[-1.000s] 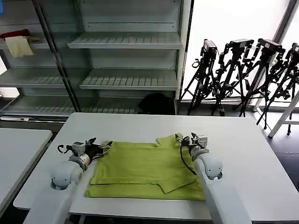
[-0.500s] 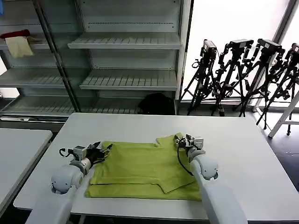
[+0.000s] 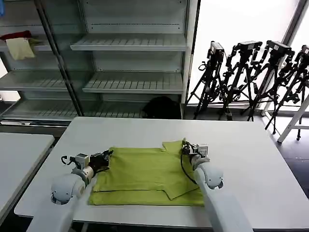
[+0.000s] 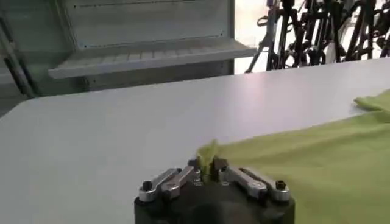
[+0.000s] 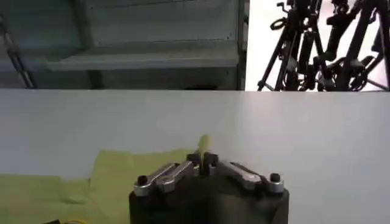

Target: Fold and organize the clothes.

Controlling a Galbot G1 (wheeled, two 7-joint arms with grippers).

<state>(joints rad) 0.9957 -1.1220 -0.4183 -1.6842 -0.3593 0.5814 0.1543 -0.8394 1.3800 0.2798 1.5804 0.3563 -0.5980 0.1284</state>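
The clothes, one lime-green T-shirt (image 3: 145,174), lie partly folded on the white table (image 3: 241,154). My left gripper (image 3: 108,155) is shut on the shirt's far left corner, and green fabric (image 4: 207,151) pokes up between its closed jaws (image 4: 206,167). At the far right corner, by a raised fold of cloth, my right gripper (image 3: 185,148) is shut on the shirt. A tuft of green (image 5: 204,143) sticks out above its pinched fingertips (image 5: 203,161). A sleeve flap lies folded over the shirt's front right part.
Grey store shelves (image 3: 130,43) stand behind the table, with a red cloth (image 3: 15,35) and a cream cloth (image 3: 20,48) on the left one. Black tripods (image 3: 251,77) cluster at the back right. A second white table (image 3: 19,154) sits to the left.
Both grippers have moved down slightly and closed on the shirt's far corners, and the cloth lies much as it did before.
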